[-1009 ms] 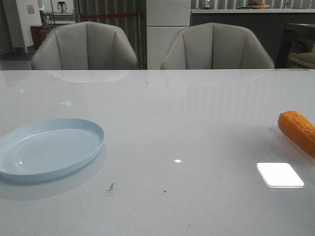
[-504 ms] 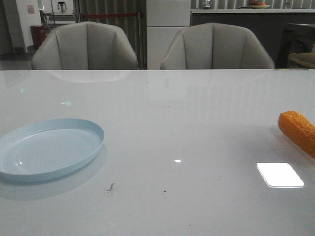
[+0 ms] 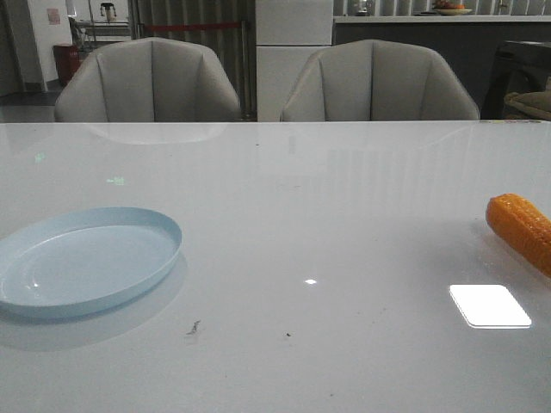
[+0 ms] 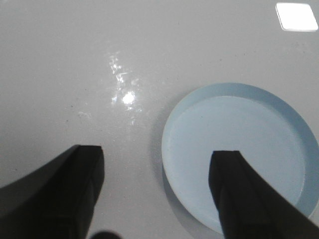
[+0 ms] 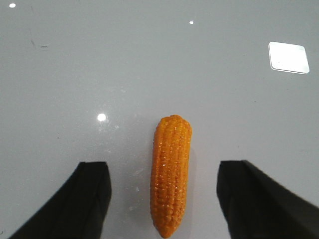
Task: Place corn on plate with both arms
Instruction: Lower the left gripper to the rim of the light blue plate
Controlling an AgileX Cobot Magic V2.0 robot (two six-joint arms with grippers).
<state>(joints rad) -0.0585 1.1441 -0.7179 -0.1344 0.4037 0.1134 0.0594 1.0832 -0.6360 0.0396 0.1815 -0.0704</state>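
The orange-yellow corn lies on the white table at the far right, partly cut off by the frame edge. In the right wrist view the corn lies lengthwise between the two dark fingers of my right gripper, which is open and above it, not touching. The pale blue plate rests empty at the front left. In the left wrist view the plate sits under one finger of my open left gripper; its rim runs between the fingers. Neither arm shows in the front view.
Two grey chairs stand behind the table's far edge. A bright light reflection marks the glossy tabletop near the corn. Small dark specks lie near the front.
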